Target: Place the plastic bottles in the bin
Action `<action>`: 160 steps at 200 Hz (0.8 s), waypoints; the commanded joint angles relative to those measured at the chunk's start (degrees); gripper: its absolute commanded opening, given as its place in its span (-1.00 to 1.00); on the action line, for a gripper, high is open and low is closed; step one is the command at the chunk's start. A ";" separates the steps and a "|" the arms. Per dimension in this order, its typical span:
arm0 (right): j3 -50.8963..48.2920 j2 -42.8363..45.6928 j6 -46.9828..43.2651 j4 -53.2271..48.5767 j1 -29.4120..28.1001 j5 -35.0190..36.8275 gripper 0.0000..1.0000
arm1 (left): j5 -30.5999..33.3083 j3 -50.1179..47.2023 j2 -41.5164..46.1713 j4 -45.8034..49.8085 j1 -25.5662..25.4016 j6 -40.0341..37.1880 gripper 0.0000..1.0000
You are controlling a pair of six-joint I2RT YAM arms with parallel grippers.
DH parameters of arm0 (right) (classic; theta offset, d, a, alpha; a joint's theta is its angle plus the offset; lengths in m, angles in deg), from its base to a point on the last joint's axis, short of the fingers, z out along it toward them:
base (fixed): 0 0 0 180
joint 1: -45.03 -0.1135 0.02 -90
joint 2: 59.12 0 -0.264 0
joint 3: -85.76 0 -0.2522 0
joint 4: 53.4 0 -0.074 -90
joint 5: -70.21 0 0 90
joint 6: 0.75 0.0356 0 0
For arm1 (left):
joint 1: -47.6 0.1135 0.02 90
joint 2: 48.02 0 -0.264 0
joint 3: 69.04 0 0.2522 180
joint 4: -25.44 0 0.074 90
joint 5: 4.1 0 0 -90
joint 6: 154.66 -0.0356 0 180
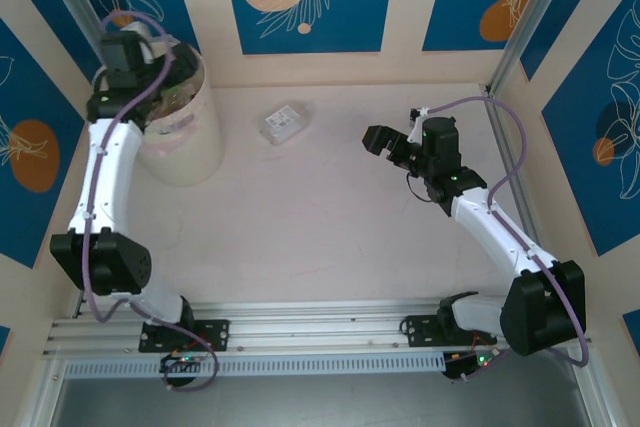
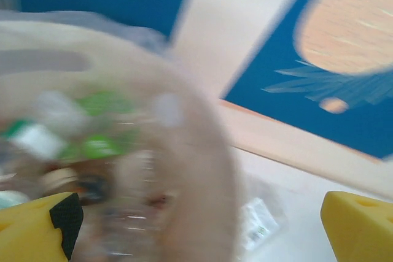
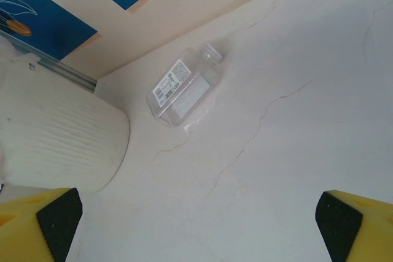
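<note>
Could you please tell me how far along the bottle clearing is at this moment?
Mostly done: several bottles already lie in the bin, blurred in the left wrist view. In hand: nothing; the left claw hangs open over the bin, the right claw open above the table. Left: one clear bottle lying on the table right of the bin.

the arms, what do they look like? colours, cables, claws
The left arm and right arm both have white links joined by bulky black joint housings. A purple-grey cable loops along the outside of each. The left claw and right claw have yellow fingers with black pads on their inner faces.
</note>
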 commanded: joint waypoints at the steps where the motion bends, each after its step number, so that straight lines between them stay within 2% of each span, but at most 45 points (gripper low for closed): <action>1: 0.47 0.24 0.92 0.80 -0.17 0.48 1.00 | -0.92 0.96 -0.46 -4.19 -8.78 -9.68 1.00; 27: 0.33 0.89 0.92 0.16 -0.18 0.73 1.00 | -1.78 1.65 -5.51 -7.12 -14.24 -12.73 1.00; 57: -0.15 2.71 0.31 -0.94 -0.21 2.32 0.99 | -4.07 5.98 -13.28 -5.71 -17.04 -15.85 1.00; 81: -1.92 5.10 -0.25 0.43 -0.18 2.97 0.99 | -4.79 7.66 -19.36 -6.64 -18.95 -21.86 1.00; 101: -3.65 7.50 -0.81 2.12 -0.23 2.76 0.99 | -3.70 17.47 -28.01 4.20 -19.05 -30.60 1.00; 120: -4.15 9.56 -1.86 0.90 -0.21 3.57 0.99 | -2.25 28.90 -35.70 15.61 -18.45 -35.52 1.00; 160: -5.11 12.48 -2.86 -1.25 -0.05 6.31 0.99 | -1.56 47.93 -49.12 31.39 -17.36 -39.91 1.00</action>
